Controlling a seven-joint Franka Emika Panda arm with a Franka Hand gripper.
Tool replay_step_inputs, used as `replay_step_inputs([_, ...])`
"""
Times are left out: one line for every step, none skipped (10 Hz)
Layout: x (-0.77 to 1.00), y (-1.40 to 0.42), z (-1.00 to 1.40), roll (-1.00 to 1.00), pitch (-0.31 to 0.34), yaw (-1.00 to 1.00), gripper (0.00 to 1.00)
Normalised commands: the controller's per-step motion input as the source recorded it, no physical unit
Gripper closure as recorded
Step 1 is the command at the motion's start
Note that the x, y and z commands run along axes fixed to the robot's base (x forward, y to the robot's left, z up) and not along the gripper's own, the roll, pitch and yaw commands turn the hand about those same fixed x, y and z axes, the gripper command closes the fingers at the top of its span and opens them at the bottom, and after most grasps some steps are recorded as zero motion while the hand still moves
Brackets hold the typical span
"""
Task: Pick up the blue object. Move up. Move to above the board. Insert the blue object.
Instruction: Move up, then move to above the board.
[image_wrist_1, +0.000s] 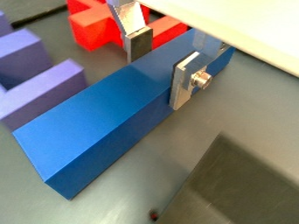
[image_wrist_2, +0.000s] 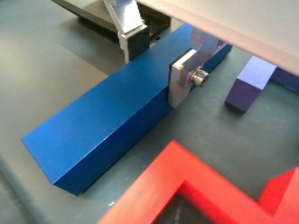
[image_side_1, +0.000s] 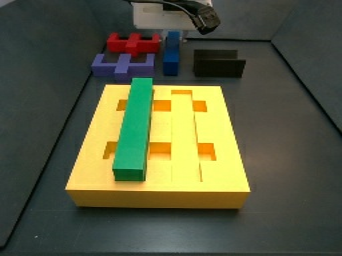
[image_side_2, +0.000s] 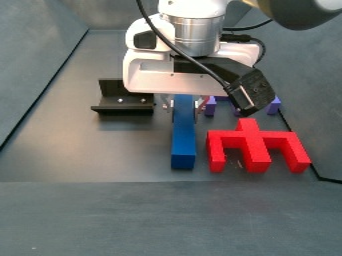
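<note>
The gripper (image_wrist_1: 160, 61) is set low over the middle of the blue object (image_wrist_1: 111, 114), its silver fingers (image_wrist_2: 184, 79) straddling the bar, one plate against each long side. The bar lies flat on the dark floor (image_side_2: 120, 200), seen at 12 o'clock from the board (image_side_1: 221, 160) in a side view, between the fixture (image_side_2: 123, 101) and the red block (image_side_2: 254, 147).

The pincer (image_side_2: 178, 98) straddles the bar (image_side_2: 182, 133), which lies between the fixture (image_side_2: 123, 100) and the comb-shaped block (image_side_2: 254, 148).
</note>
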Motion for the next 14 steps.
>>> replay_step_inputs([0.0, 0.0, 0.83, 0.0, 0.0, 0.0, 1.0])
replay_step_inputs([0.0, -0.04, 0.84, -0.01, 0.005, 0.0, 1.0])
replay_step_inputs([-0.06, -0.04, 0.51, 0.0, 0.042, 0.0, 1.0])
replay_step_inputs([-0.04, -0.02, 0.3, 0.01, 0.027, 0.0, 1.0])
replay_step_inputs([0.0, 0.0, 1.4, 0.0, 0.0, 0.0, 1.0])
replay_step_inputs([0.0, 0.0, 1.4, 0.0, 0.001, 0.0, 1.0])
replay_step_inputs([-0.04, 0.0, 1.4, 0.01, 0.032, 0.0, 1.0])
replay_step_inputs([-0.03, 0.0, 1.4, 0.02, 0.024, 0.0, 1.0])
replay_step_inputs([0.0, 0.0, 1.4, 0.02, 0.049, 0.0, 1.0])
replay_step_inputs([-0.02, 0.0, 1.4, 0.02, 0.082, 0.0, 1.0])
replay_step_inputs([0.0, 0.0, 0.97, 0.03, 0.074, 0.01, 1.0])
replay_step_inputs([0.02, 0.0, 0.66, 0.02, 0.067, 0.01, 1.0])
replay_step_inputs([0.05, 0.01, 0.29, 0.01, 0.067, 0.0, 1.0])
replay_step_inputs([0.04, 0.0, 0.21, 0.0, 0.076, 0.0, 1.0])
